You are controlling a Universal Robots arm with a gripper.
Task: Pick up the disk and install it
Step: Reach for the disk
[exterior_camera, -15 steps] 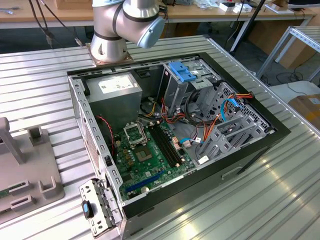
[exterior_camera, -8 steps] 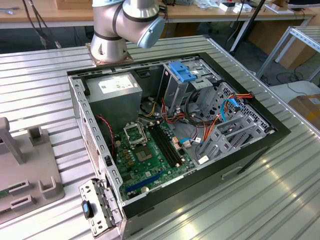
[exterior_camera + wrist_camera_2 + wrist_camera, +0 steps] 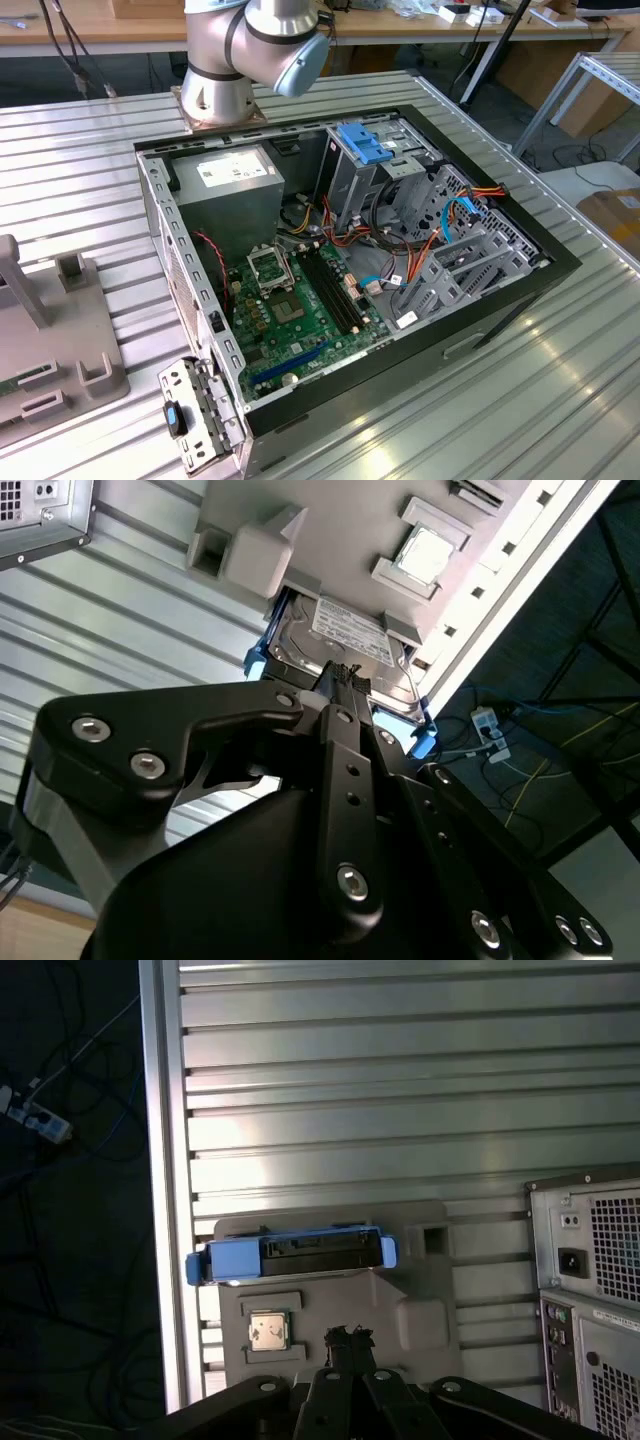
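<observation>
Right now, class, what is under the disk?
The disk sits on a grey holder plate, which lies on the ribbed metal table. The disk covers the plate's seat beneath it.

Locate the disk (image 3: pixel 290 1253) ahead of the gripper (image 3: pixel 350 1338), beyond its tips and clear of them. It is a dark grey drive with a white label, framed by bright blue rails with end tabs. It stands on edge in the grey holder (image 3: pixel 425 1310).
</observation>
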